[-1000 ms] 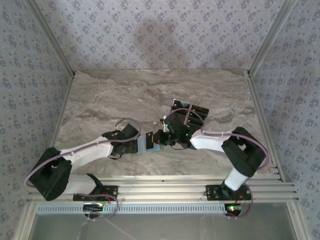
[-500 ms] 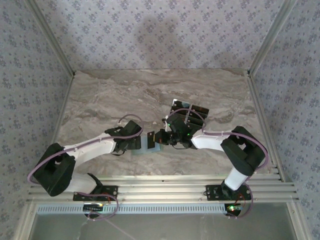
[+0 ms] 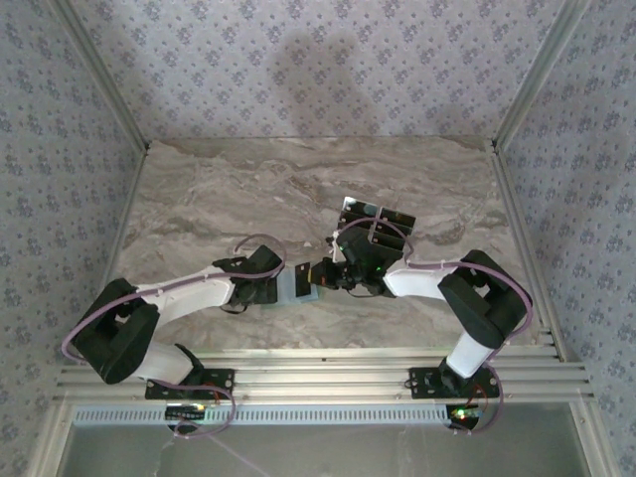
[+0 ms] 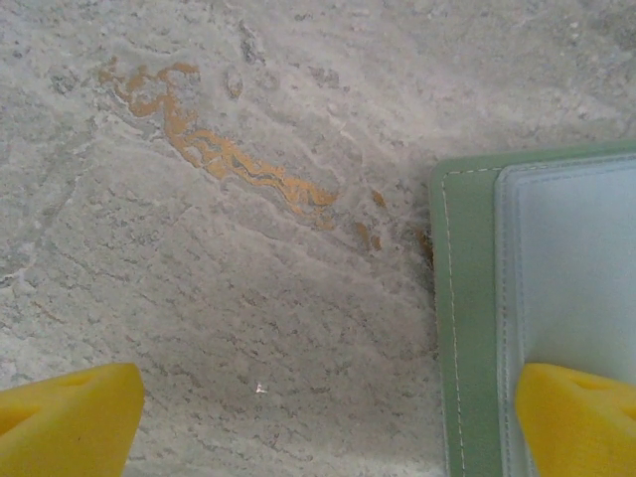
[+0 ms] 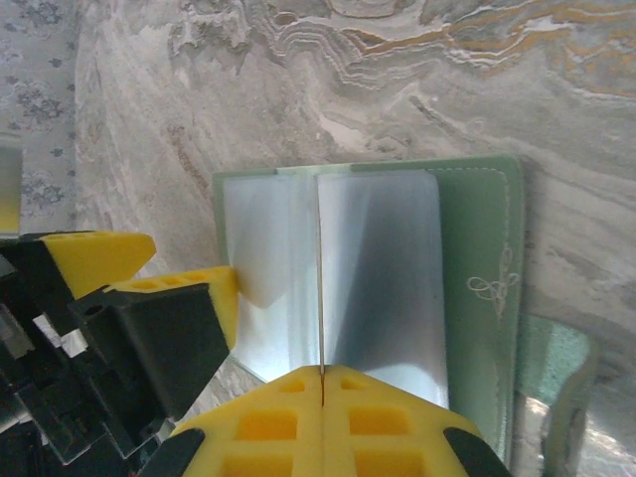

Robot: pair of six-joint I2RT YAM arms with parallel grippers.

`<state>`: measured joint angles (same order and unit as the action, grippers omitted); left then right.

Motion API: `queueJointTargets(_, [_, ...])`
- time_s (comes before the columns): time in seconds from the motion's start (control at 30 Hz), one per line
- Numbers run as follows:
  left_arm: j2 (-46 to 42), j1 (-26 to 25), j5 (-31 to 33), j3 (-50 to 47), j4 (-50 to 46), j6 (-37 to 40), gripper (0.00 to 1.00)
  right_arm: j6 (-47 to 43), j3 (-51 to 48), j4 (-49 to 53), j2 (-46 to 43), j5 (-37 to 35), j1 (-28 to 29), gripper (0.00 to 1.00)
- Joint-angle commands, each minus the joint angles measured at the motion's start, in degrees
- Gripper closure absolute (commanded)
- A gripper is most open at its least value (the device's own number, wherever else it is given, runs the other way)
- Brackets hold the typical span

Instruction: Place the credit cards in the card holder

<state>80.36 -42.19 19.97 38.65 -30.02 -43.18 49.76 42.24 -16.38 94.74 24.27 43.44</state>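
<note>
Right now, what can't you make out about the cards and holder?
- Top view: credit cards can't be counted; the right arm crosses the stack, and it's too small.
- Right wrist view: right gripper is shut; the thin line beyond it could be a card or a seam.
- Left wrist view: card holder is cut off by the right edge; a left gripper finger covers part.

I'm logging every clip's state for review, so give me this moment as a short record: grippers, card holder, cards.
left gripper: open, one fingertip over the card holder's edge, the other over bare table
right gripper: shut, fingertips above the holder's pale pocket; a thin straight line runs out from them, possibly a card seen edge-on, cannot tell
card holder: flat on the table between both grippers
credit cards: dark stack on the table beyond the right arm
</note>
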Motion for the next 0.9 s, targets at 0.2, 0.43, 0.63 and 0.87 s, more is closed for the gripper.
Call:
queueJointTargets(0.2, [-0.4, -0.3, 1.4, -1.8, -3.9, -0.8, 0.04, -1.8, 2.1, -2.4, 1.3, 4.8, -0.3, 1.00])
queueJointTargets(0.43, [-0.4, -0.3, 1.5, -2.1, -4.0, -0.8, 0.04, -2.6, 2.9, -3.9, 3.9, 6.8, -0.3, 1.00])
queueJointTargets(0.63, [-0.2, -0.3, 1.3, -2.0, -3.9, -0.6, 0.05, -3.0, 2.7, -5.1, 5.6, 7.2, -0.2, 1.00])
queueJointTargets(0.87, [0.0, -0.3, 1.2, -2.1, -3.7, -0.6, 0.05, -3.3, 2.2, -6.6, 6.7, 7.8, -0.3, 1.00])
